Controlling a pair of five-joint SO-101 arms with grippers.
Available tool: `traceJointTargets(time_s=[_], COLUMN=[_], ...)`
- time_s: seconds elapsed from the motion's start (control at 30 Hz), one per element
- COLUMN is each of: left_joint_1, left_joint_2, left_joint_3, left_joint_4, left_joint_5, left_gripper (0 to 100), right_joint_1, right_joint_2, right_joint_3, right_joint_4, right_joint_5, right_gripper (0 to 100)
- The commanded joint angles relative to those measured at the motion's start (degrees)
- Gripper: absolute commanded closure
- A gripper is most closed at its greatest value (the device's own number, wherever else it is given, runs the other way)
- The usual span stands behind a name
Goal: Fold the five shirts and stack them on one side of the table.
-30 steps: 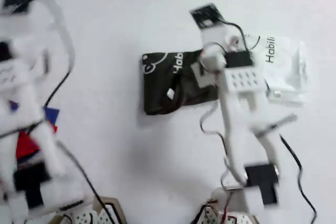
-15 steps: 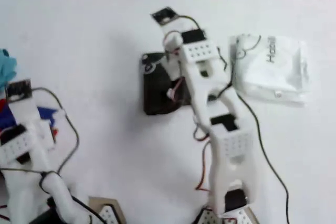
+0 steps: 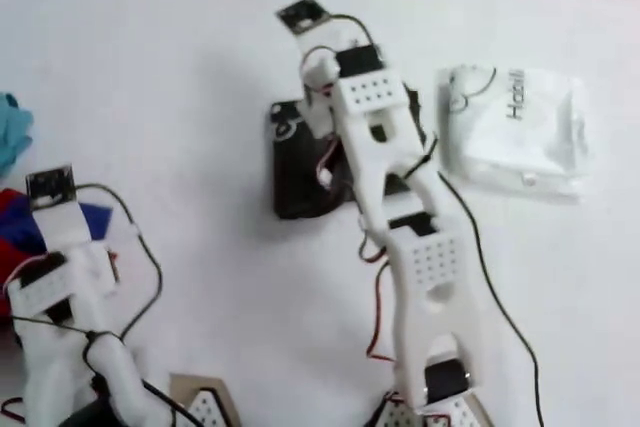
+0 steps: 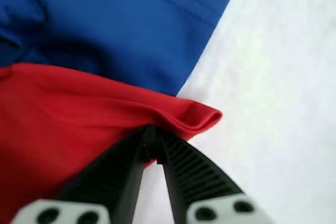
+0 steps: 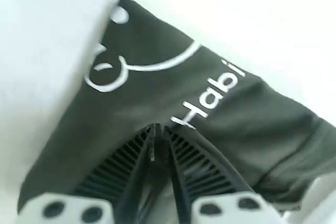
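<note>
Left arm has dropped in low after its swing, and the left pincer (image 4: 152, 141) is together on the hem of the red shirt (image 4: 63, 124), with a small fold bunched right at the tips. The blue shirt (image 4: 121, 30) lies just beyond the tips, tucked under the red. A teal shirt (image 3: 10, 132) sits farther out, at the edge of the counter (image 3: 200, 67). Those three look unfolded to me, and red seems to be next up. There is bare counter beside that pincer and a wide open stretch between the arms, so there's room to drag and spread.

The right arm has swung across from the gap by the white shirt (image 3: 515, 127) onto the black shirt (image 5: 121, 93). The right pincer (image 5: 157, 132) is together, tips down on the cloth, but I cannot tell whether any is caught. Black hasn't budged. Its corner lies ahead of the tips with bare counter past it, and white sits off to the pincer's side, apart.
</note>
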Motion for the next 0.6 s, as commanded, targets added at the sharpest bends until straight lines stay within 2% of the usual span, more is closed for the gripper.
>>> traceJointTargets(time_s=[0.0, 0.2, 0.43, 0.57], left_joint_1=[0.8, 0.9, 1.0, 1.0], left_joint_2=[-1.4, -1.4, -1.4, -1.4], left_joint_3=[-0.1, -0.1, -0.1, -0.1], left_joint_4=[-0.8, -0.8, -0.8, -0.8], left_joint_5=[0.0, 0.0, 0.0, 0.0], left_gripper=[97, 97, 97, 97], right_joint_1=[-0.7, 0.7, 6.2, 6.9], right_joint_2=[1.7, 5.9, 1.1, -0.8], right_joint_3=[-2.3, -2.9, -2.9, -2.9], right_joint_4=[1.4, 6.1, 11.0, 14.5], right_joint_5=[0.2, 0.2, 0.4, 6.9], right_gripper=[97.8, 97.8, 97.8, 97.8])
